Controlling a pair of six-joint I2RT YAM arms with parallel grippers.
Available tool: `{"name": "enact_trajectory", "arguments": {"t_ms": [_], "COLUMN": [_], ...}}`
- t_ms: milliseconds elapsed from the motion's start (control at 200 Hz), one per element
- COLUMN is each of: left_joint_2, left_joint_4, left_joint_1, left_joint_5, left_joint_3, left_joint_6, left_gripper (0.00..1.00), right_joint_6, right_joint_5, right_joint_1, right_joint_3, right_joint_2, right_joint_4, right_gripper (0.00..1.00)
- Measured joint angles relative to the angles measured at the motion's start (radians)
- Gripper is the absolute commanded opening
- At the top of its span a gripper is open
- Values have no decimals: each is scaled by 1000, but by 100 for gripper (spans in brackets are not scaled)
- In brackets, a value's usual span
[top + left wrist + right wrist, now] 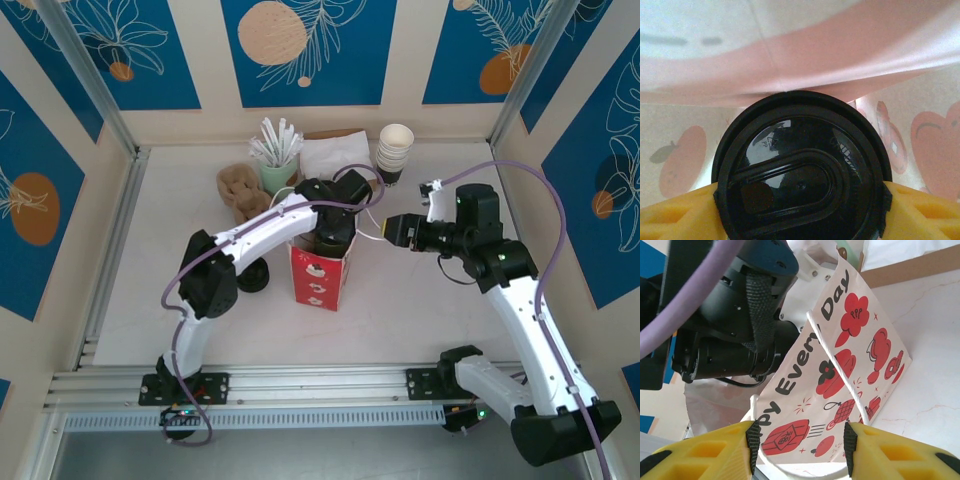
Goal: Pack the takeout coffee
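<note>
takeout coffee (800, 170) lid is showing glossy black. bag (840, 375) is showing white with red prints, black lettering. right pincer (797, 452) is showing yellow fingers (695, 452). wall panels (305, 50) are showing blue, peach circles.

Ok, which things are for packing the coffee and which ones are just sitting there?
For the job: takeout coffee, held by the left gripper; red bag; right gripper at the bag.
Just lying about: stack of white cups; green cup of white sticks; brown cardboard pieces; white napkins.
</note>
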Motion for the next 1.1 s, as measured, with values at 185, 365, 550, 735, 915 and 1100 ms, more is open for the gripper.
{"name": "enact_trajectory", "arguments": {"t_ms": [185, 365, 550, 735, 915, 1100], "left_joint_2": [-5, -5, -5, -5, -5, -5], "left_joint_4": [18, 20, 5, -5, -5, -5], "left_joint_1": [2, 2, 2, 2, 2, 2], "left_joint_5": [-1, 0, 2, 3, 3, 4], "left_joint_3": [-11, -10, 2, 3, 3, 3], "left_joint_6": [-7, -18, -23, -29, -41, -53], "left_gripper": [74, 85, 88, 89, 89, 89], "right_joint_6": [0, -4, 7, 35, 58, 84], "right_joint_5": [-20, -40, -41, 40, 119, 163], "right_joint_1": [0, 0, 3, 41, 92, 110], "right_joint_3": [39, 65, 70, 154, 227, 237], "right_joint_2": [39, 60, 99, 183, 263, 293], "right_joint_4": [-3, 9, 19, -31, -94, -126], "right_gripper": [50, 53, 58, 63, 64, 63]}}
